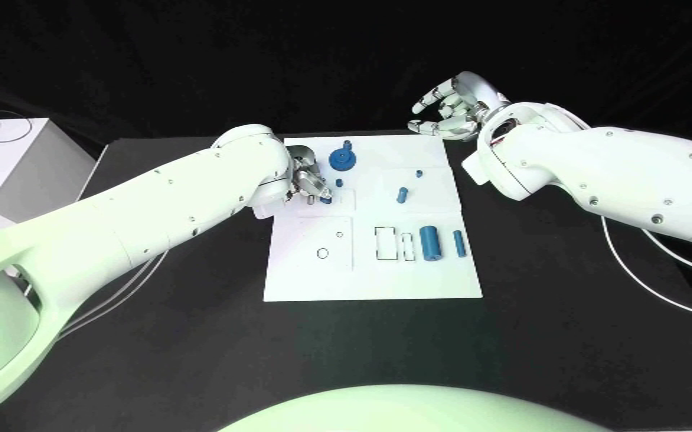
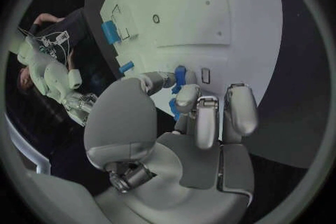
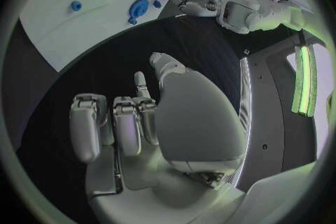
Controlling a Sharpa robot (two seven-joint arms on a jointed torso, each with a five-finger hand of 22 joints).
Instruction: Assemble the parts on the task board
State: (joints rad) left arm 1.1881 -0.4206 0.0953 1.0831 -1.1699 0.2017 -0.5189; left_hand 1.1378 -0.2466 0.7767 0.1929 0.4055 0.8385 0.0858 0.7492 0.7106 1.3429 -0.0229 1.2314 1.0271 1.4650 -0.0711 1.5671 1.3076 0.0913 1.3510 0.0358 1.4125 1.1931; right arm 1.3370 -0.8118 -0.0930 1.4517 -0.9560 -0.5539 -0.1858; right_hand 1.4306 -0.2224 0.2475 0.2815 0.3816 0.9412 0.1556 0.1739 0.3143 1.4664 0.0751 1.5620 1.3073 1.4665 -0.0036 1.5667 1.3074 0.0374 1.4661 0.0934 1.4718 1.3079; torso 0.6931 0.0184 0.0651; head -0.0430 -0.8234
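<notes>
My left robot hand (image 1: 309, 185) sits over the board (image 1: 372, 282) at its 10 o'clock edge, fingers curled around a small blue part (image 2: 180, 75); in the left wrist view that part is pinched between my thumb and fingertips (image 2: 187, 96). My right robot hand (image 1: 450, 110) hovers over the black bench (image 1: 577, 322) just past the board's 1 o'clock corner, holding nothing, its fingers loosely curled and apart.

On the board, a blue gear (image 1: 343, 159) with a stem stands near 12 o'clock, just beside my left robot hand. Two small blue pegs (image 1: 405, 193) lie toward 2 o'clock. A thick blue cylinder (image 1: 431, 244) and a thinner blue pin (image 1: 460, 243) lie side by side at 3 o'clock, next to a rectangular outline (image 1: 385, 243). A round hole (image 1: 323, 252) is at 8 o'clock.

I can read no writing or labels on the board.
</notes>
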